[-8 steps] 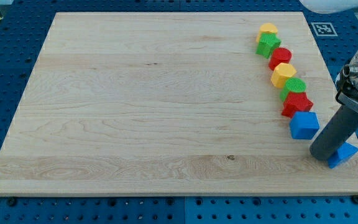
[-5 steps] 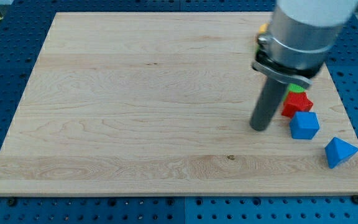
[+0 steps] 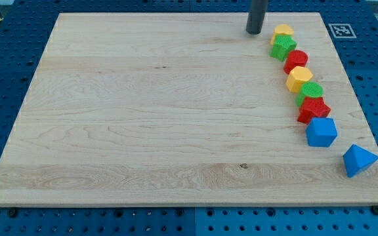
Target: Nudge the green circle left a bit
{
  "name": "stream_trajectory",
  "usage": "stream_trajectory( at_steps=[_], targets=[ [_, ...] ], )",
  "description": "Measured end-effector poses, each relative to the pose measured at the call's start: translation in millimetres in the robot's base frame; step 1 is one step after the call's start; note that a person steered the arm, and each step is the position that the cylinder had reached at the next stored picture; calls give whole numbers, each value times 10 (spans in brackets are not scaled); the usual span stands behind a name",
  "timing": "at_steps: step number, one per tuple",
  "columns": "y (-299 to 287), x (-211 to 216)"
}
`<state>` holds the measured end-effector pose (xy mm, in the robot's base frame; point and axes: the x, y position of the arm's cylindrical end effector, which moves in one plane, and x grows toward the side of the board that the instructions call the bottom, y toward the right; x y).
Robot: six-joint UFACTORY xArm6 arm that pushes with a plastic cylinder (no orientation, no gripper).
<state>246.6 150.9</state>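
My tip, bare and holding nothing, stands near the view's top, left of the yellow block. The green circle sits mid-chain, touching the red star; light and slippery, I judge, best pushed from its right edge.

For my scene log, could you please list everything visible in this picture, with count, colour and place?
Wooden board: one, pale wood, fills most of the view.
Yellow blocks: two, one at the top of the chain, one mid-chain.
Green star: one, just below the top yellow block.
Red blocks: two, one upper chain, one lower chain.
Green circle: one, between the lower yellow and lower red blocks.
Blue cube: one, at the chain's foot.
Blue triangular block: one, apart, at the view's lower right.
Blue pegboard: surrounds the board.
Marker tag: one, black and white, top right.
My tip: one dark rod, left of the top yellow block, far from the green circle.
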Motion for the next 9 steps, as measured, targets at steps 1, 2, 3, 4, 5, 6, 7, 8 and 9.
stream_trajectory(
  at_steps=[1, 2, 3, 4, 5, 6, 7, 8, 9],
  targets=[
    [402, -274],
    [561, -266],
    [1025, -19],
    [1228, 549],
    [1228, 1303],
    [1228, 1549],
    [1228, 1602],
    [1152, 1828],
    [956, 1919]
  ],
)
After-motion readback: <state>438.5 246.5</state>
